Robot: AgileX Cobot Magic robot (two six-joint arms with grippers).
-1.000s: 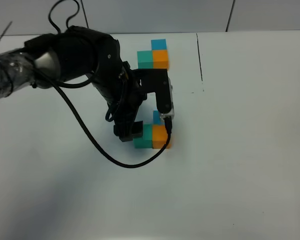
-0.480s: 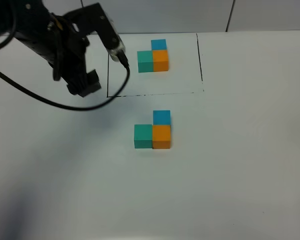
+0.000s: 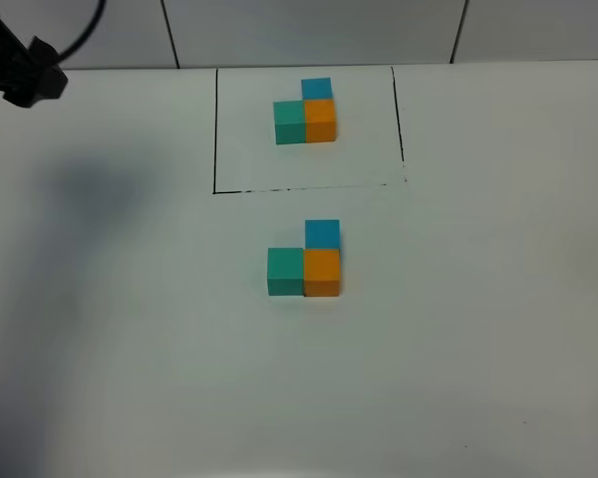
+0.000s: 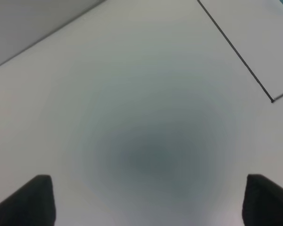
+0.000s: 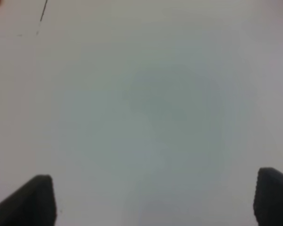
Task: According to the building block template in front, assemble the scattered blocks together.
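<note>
Blocks (image 3: pixel 306 261) assembled, matching template (image 3: pixel 307 111), well apart from left gripper (image 4: pixel 141 200), jaws wide, empty. Right gripper (image 5: pixel 155 200) wide too. Risk: returning arm nudges cluster apart.

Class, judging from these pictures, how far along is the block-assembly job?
Done: the scattered blocks sit joined in an L, teal left of orange, blue behind orange, matching the building block template.
In hand: nothing; the left hand and right hand are open and empty.
Left: apparently nothing.
</note>
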